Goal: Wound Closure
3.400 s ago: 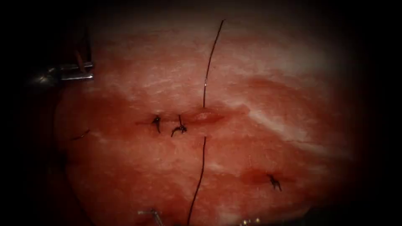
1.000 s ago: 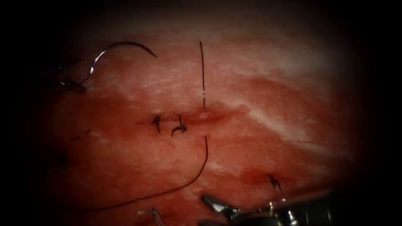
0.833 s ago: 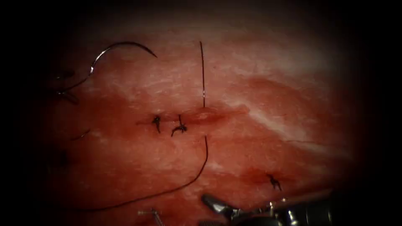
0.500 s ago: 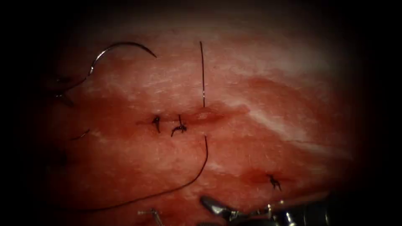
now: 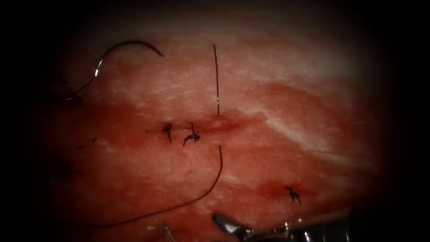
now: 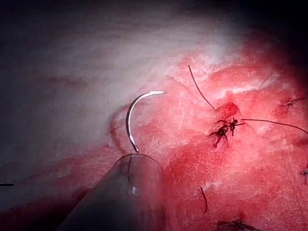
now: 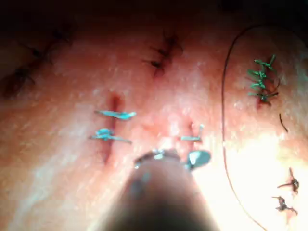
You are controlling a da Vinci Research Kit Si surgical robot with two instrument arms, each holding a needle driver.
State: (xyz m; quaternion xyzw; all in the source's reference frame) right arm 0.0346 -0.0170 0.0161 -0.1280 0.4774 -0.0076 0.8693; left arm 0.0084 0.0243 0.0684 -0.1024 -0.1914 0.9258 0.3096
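The curved needle point(image 5: 117, 46) lies free of the tissue point(image 5: 277, 89), far to the left of the cut point(image 5: 215, 125) and above its line. My left tool point(image 5: 68, 97) is shut on it near its tail end, dim at the left edge. In the left wrist view the needle point(image 6: 129, 120) arcs out from beyond that tool's shaft point(image 6: 125, 192). The thread point(image 5: 217, 80) enters above the cut and leaves below it, curving down to the left. My right tool point(image 5: 228, 225) sits low in the endoscope view; its jaws point(image 7: 175, 156) stand open with nothing in them.
Two tied knots point(image 5: 168, 131) point(image 5: 191, 137) sit on the cut to the left of the thread. Another knot point(image 5: 293, 195) lies lower right. A short cut end of thread point(image 5: 87, 144) lies at the left, and a small metal piece point(image 5: 163, 229) near the lower edge.
My left tool's jaws have shut on the needle, which has shifted slightly up and to the left. My right tool has sunk a little toward the lower edge. The thread has kept its place.
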